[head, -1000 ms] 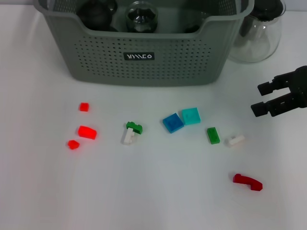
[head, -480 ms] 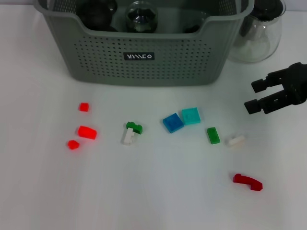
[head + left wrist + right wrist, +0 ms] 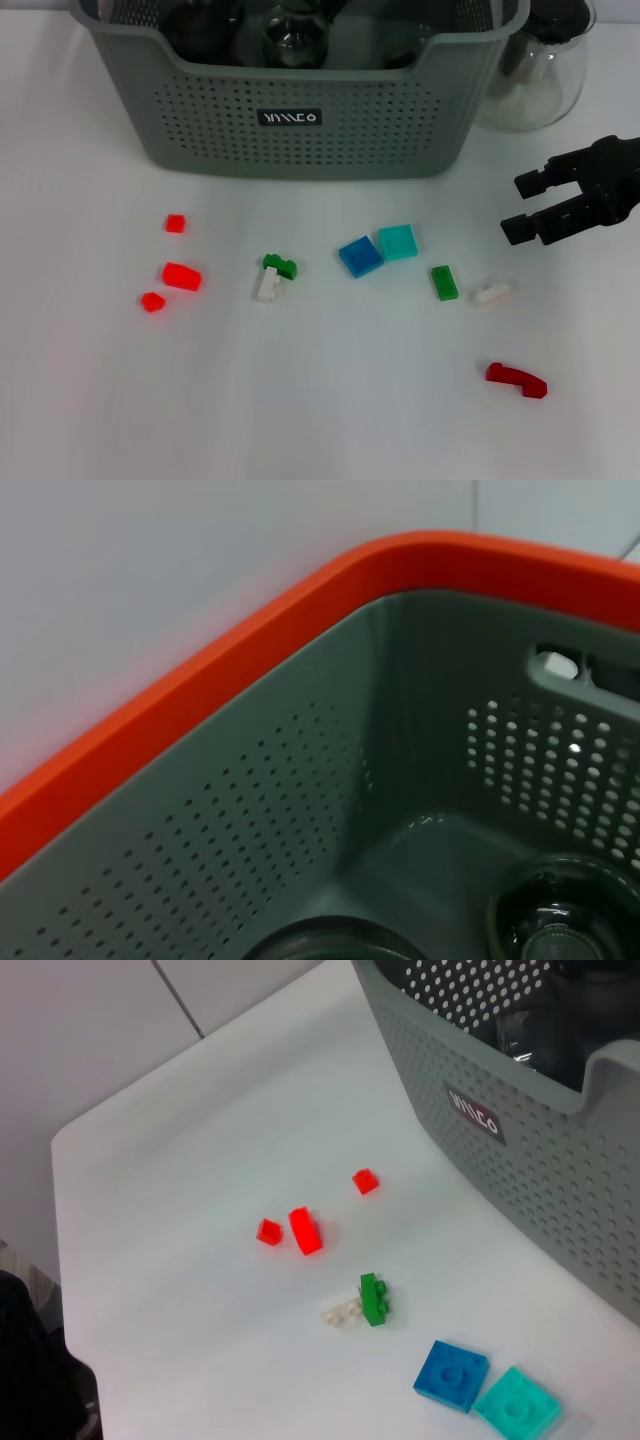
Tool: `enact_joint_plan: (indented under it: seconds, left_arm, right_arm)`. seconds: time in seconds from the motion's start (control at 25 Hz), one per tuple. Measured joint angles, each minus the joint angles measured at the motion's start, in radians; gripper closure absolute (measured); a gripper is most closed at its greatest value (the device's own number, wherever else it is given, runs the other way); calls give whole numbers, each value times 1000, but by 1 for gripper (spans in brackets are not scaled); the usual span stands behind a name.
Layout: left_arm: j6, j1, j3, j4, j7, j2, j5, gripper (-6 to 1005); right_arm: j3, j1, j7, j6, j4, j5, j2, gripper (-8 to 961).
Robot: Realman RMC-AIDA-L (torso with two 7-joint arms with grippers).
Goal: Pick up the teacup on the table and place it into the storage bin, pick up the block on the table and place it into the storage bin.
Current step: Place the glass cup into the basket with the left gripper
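The grey-green storage bin (image 3: 300, 140) stands at the back of the table. Dark glass teacups (image 3: 290, 35) sit inside it, also seen in the left wrist view (image 3: 560, 915). No teacup shows on the table top. Small blocks lie in front of the bin: a blue block (image 3: 360, 256), a teal block (image 3: 398, 242), a green block (image 3: 444, 282) and a white block (image 3: 492, 293). My right gripper (image 3: 517, 208) hovers open and empty up and to the right of the white block. My left arm (image 3: 325, 8) hangs over the bin, a dark part at the top edge.
A clear glass jug (image 3: 535, 70) stands right of the bin, behind the right gripper. Red blocks (image 3: 182, 275) lie at the left, a green and white pair (image 3: 275, 276) in the middle, and a dark red curved piece (image 3: 516, 380) near the front right.
My right gripper has drifted left toward the blocks, still open. A dark part of the left arm has come in over the teacup in the bin.
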Motion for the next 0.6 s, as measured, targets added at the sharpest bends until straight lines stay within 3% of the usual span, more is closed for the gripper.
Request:
enact_joint_plan:
  seconds: [0.6]
  left_arm:
    - [-75,7,-8,-86,-51,6,13,941]
  right_arm:
    - [-26,2,-1,-5,4,-16,3,44]
